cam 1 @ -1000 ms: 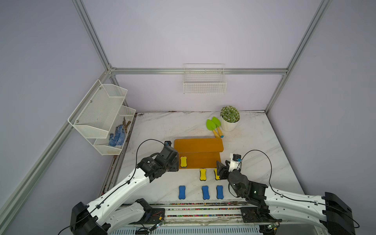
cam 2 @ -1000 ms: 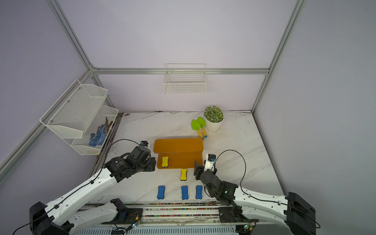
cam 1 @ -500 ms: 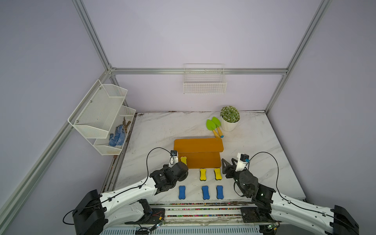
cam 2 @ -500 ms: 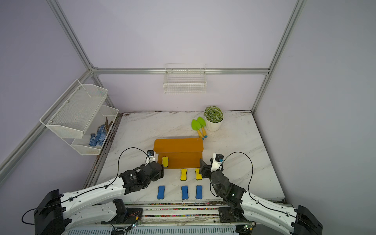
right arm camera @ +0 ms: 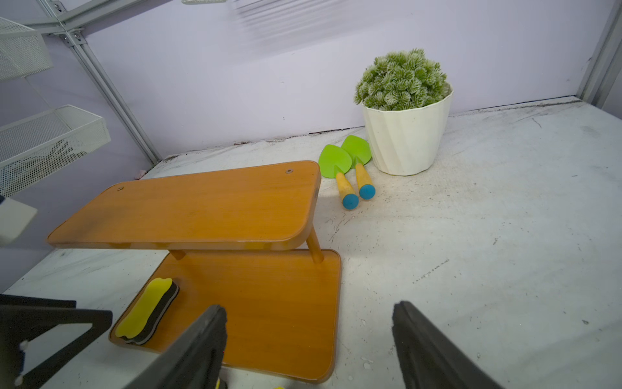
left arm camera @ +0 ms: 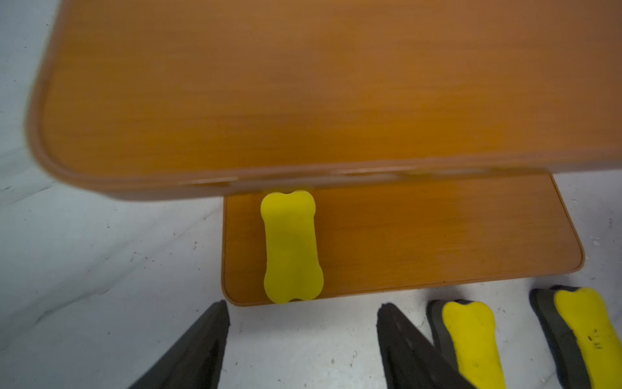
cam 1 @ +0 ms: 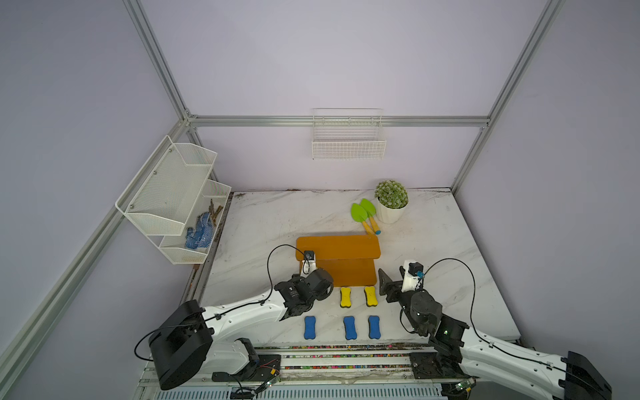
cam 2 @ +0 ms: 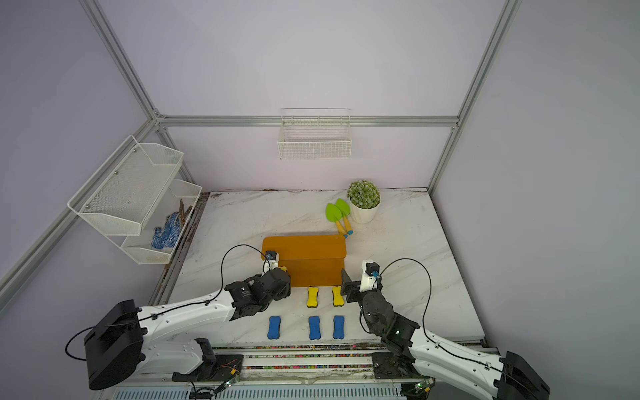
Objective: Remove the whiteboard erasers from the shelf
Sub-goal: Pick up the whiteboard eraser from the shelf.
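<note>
In both top views, five whiteboard erasers [cam 1: 350, 327] are seen on the desk [cam 1: 263, 221] below the shelf [cam 1: 337, 246]. In the left wrist view, the left claw [left arm camera: 302, 308] is spread wide and empty at bottom centre, just short of a yellow eraser [left arm camera: 290, 247] on the shelf's lower board. In the right wrist view, the right claw [right arm camera: 308, 306] is likewise parted and empty.

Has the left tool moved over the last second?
Yes, the left tool swung from the left end of the shelf round to the front of its lower board.
</note>
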Motion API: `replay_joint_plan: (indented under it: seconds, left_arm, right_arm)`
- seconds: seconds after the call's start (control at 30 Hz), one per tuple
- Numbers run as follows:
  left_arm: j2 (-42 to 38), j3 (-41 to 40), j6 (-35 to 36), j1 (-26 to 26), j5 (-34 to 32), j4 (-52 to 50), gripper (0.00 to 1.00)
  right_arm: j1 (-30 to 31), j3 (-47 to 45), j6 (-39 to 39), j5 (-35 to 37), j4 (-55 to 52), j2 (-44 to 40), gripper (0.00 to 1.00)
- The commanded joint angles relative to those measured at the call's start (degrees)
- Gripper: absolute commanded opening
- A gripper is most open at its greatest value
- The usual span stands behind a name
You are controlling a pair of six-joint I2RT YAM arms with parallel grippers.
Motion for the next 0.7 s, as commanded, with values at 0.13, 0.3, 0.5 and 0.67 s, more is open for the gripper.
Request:
replay_joint_plan:
  seconds: [0.13,0.3,0.5,0.67]
  left_arm:
    - [2.5,2.1,-2.0,0.6,0.7,-2.3,0.73]
    - [4.7,3.5,-0.7,1.4,1.2,-3.4,0.72]
    - [7.6,3.3,1.0,2.2,1.3,-1.8,0.7]
    - [8.0,2.8,1.2,3.0,0.7,-0.6,0.7]
  right_arm:
    - [-1.4,-1.3,-0.9,-3.1,3.2,-0.9,0.81]
    - [-2.0,-1.9,-0.7,-3.7,3.0,-2.4,0.8]
    - [-2.3,-2.3,-0.5,-4.6,3.6,-1.9,0.79]
    - [-2.5,-2.4,-0.2,-5.2,4.3,-0.8,0.79]
